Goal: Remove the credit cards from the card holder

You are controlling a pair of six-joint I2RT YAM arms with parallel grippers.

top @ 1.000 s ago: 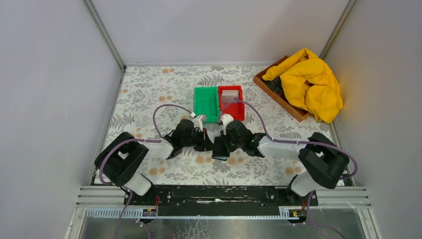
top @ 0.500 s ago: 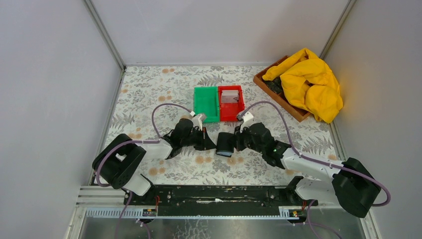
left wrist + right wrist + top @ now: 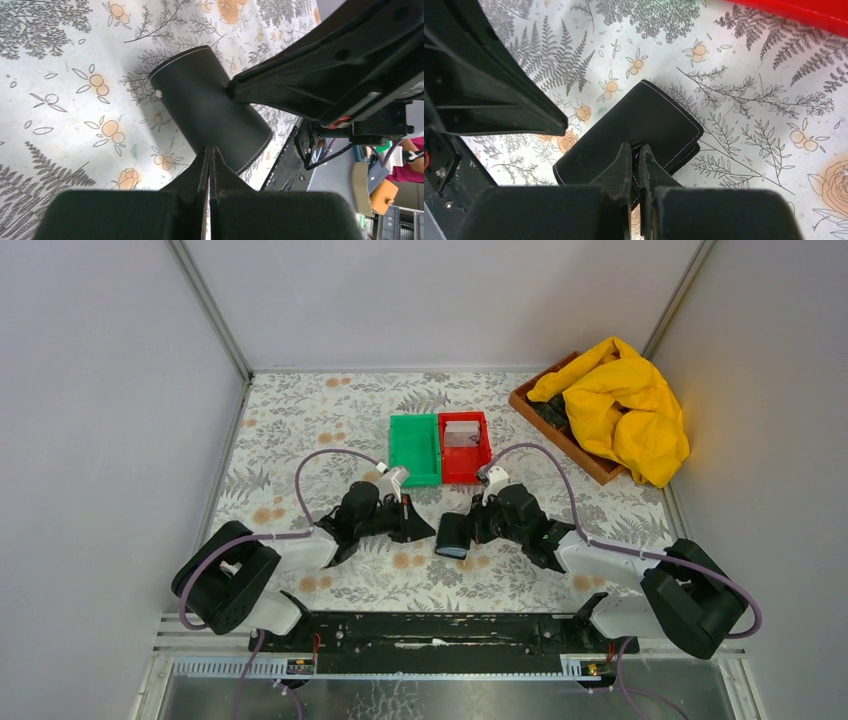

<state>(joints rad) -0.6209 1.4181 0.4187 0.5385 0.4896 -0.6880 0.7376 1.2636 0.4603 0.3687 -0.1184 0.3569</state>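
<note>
Compared with a second ago, the right arm's elbow sits further out toward the right side of the bench [image 3: 300,420], though a little less so than half a second ago. The left arm's elbow has slid toward the near left corner. The card holder [image 3: 451,537] has shifted only slightly to the right and is held up, closed, above the middle of the bench, between the two claws. The right claw [image 3: 464,530] has its fingers almost together, pinching one edge of the card holder. In the right wrist view, the fingertips meet over the black stitched cover. The left claw [image 3: 417,527] has its fingers pressed flat together with nothing visible between them. In the left wrist view, its tips lie right at the opposite edge of the card holder, and whether they touch it cannot be told. Further back, a green bin [image 3: 413,448] and a red bin [image 3: 480,452] stand side by side, with a pale card [image 3: 461,433] lying in the red one. A wooden tray [image 3: 560,435] in the far right corner holds a yellow cloth [image 3: 625,405].
</note>
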